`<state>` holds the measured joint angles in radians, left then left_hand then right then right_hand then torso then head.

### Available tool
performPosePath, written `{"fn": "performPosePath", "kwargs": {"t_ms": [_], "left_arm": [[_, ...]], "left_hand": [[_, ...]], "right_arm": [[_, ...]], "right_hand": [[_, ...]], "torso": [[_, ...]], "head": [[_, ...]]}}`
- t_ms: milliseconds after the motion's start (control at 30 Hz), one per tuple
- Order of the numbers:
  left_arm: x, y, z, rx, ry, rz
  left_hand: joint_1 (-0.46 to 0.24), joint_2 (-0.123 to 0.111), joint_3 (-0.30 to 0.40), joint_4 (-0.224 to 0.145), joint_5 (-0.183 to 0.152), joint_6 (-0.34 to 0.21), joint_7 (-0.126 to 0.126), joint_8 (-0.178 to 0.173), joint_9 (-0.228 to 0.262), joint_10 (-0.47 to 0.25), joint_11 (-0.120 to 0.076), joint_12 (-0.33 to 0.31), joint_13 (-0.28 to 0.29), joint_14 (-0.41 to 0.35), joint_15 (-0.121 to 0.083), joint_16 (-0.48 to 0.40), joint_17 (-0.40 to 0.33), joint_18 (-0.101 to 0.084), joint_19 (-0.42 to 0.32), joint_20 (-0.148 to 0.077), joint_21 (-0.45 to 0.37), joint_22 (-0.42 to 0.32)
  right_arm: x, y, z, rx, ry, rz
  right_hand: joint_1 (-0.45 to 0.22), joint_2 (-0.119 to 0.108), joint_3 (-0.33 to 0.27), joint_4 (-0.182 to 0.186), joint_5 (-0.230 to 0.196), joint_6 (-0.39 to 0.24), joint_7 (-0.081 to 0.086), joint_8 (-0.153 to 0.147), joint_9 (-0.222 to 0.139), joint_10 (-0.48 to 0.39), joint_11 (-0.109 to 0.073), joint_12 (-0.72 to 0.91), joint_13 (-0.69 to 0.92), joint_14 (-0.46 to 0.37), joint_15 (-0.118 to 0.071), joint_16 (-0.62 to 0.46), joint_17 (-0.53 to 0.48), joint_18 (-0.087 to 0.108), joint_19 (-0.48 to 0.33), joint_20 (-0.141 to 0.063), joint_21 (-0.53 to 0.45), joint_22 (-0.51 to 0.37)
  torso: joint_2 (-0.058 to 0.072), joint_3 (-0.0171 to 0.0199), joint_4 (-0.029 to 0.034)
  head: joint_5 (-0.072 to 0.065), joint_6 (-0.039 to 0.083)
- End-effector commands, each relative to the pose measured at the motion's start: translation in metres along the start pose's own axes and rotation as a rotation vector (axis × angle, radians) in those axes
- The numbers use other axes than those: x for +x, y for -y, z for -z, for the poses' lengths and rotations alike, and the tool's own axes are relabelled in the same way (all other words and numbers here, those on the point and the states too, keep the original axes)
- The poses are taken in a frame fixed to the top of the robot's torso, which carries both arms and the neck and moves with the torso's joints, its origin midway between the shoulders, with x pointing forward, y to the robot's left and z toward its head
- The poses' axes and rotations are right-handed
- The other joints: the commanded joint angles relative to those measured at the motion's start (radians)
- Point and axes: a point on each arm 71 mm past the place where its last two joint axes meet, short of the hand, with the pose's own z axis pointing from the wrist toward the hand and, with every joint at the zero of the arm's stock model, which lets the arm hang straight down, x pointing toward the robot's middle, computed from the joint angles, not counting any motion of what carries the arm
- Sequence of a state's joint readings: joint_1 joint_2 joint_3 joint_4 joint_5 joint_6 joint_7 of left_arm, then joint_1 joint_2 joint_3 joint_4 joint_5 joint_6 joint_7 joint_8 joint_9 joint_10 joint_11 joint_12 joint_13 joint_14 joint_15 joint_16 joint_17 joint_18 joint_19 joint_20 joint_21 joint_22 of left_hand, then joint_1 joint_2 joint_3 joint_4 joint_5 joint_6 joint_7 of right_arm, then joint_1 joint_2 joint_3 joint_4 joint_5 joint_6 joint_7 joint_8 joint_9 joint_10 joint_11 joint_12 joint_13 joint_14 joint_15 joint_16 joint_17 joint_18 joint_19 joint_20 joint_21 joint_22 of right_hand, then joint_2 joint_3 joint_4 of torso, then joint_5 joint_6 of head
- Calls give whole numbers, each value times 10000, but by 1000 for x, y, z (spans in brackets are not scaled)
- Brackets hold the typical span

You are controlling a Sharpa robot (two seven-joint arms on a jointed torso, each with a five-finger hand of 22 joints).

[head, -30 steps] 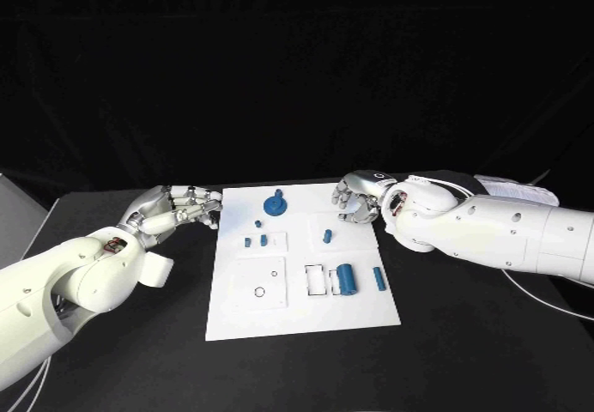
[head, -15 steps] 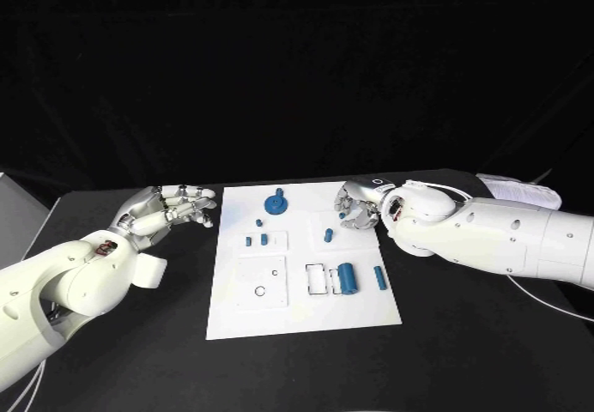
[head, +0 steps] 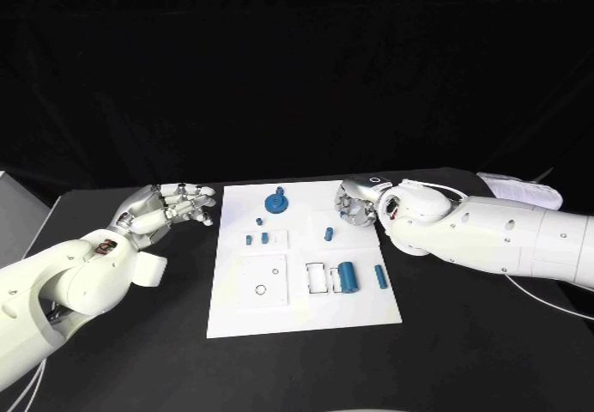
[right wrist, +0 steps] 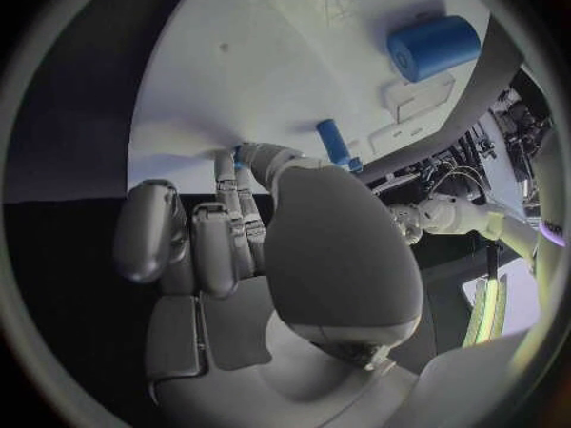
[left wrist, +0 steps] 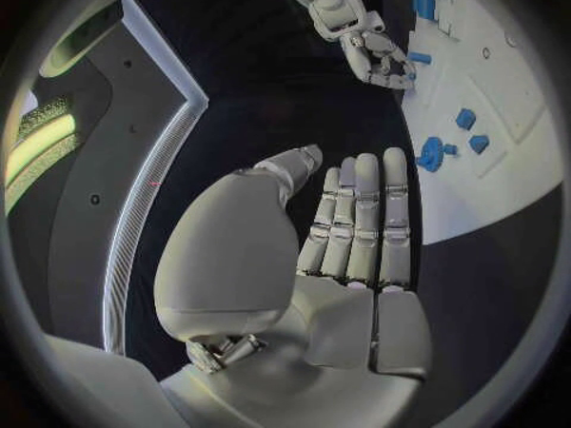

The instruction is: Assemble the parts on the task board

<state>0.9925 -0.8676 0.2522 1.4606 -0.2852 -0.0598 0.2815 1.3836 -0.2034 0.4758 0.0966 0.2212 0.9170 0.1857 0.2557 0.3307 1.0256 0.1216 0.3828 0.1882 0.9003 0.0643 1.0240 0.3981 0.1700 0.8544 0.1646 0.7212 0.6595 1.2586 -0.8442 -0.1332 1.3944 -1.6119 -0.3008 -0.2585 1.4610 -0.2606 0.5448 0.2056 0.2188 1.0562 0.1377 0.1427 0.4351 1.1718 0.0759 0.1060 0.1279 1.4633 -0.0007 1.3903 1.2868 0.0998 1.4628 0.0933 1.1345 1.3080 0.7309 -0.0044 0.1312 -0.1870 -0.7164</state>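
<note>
The white task board (head: 303, 309) lies mid-table. On it are a blue wheel with a knob (head: 276, 203), small blue blocks (head: 257, 239), a short peg (head: 328, 233), a thick blue cylinder (head: 348, 279) and a slim peg (head: 378, 276). My right hand (head: 356, 206) hovers over the board's far right edge with its fingers (right wrist: 226, 176) curled down to the surface, close to the short peg (right wrist: 333, 143). A speck of blue shows by its thumb; whether it is held is unclear. My left hand (head: 167, 210) is off the board's left side, its fingers (left wrist: 363, 219) straight and holding nothing.
White raised plates with slots (head: 317, 279) and round holes (head: 260, 290) sit in the board's near half. Black table (head: 124, 343) surrounds the board. A white cable (head: 545, 300) trails behind my right arm.
My right hand has dropped a little toward the board's far right edge. My left hand has barely moved, with its fingers no straighter.
</note>
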Motion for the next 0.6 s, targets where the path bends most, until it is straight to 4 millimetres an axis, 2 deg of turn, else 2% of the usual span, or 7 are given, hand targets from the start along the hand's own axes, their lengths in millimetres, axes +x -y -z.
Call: {"fn": "performPosePath", "kwargs": {"t_ms": [33,233,600], "left_arm": [[1,1,0,108,61,86],[1,1,1,56,90,44],[1,1,1,-11,5,85]], "left_hand": [[130,15,-14,14,53,-7,-8,42,5,-77,17,-61,-12,33,5,-73,-18,129,77,28,-71,-17],[152,23,-10,7,54,-6,-7,43,5,-78,16,-61,-14,38,3,-82,-22,129,88,26,-76,-20],[290,52,10,-53,73,-31,12,31,-6,-98,26,-73,-33,57,1,-145,-48,127,136,7,-93,-30]], "right_arm": [[6,-3,0,-28,-280,197],[11,-5,0,-22,-510,247],[16,-9,0,-37,-670,308]], "right_hand": [[18,139,191,-37,-21,160,-29,82,53,141,-10,0,-49,491,-84,43,-19,-200,75,-54,56,326],[21,223,419,-222,-2,334,-73,192,150,299,-58,-35,-105,486,-124,42,-44,-199,72,-92,59,348],[-33,136,466,-330,21,360,-65,212,186,322,-50,-93,-148,483,-127,40,-57,-202,71,-104,64,362]], "torso": [[-1,-4,-2],[-4,-11,-6],[-11,-15,-14]], "head": [[14,-19],[29,-61],[42,-126]]}}
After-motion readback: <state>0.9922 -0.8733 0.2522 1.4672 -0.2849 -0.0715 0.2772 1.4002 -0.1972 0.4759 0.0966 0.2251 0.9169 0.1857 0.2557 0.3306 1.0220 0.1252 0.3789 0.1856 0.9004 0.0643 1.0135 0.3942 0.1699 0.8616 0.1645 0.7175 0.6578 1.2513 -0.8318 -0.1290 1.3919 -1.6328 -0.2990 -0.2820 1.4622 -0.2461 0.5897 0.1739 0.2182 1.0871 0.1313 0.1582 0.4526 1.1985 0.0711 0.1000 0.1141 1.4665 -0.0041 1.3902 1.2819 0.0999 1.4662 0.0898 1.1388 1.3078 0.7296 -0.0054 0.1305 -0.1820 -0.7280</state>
